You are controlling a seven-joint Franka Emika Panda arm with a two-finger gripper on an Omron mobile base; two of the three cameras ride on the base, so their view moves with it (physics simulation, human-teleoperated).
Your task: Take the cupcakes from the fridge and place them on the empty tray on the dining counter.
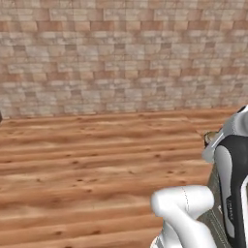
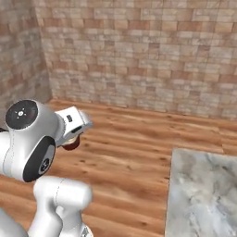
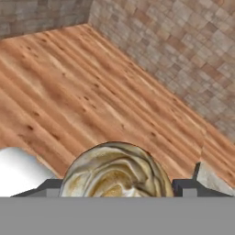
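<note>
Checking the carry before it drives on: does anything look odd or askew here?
Nothing stands out. A cupcake with swirled tan frosting sits between the fingers of the gripper, over bare wooden floor. Nothing is spilled.

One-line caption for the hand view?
Gripper carrying a swirl-frosted cupcake over wooden floor, brick wall ahead.

Both base cameras sit behind the arm, looking forward and down across the plank floor [image 1: 87, 160] to the brick wall [image 1: 121, 53]; the right one also takes in a marble worktop [image 2: 203, 190] corner. The hand camera looks along the jaws, very close to a swirled cupcake [image 3: 114, 172] between them, with the same floor and wall beyond them.
</note>
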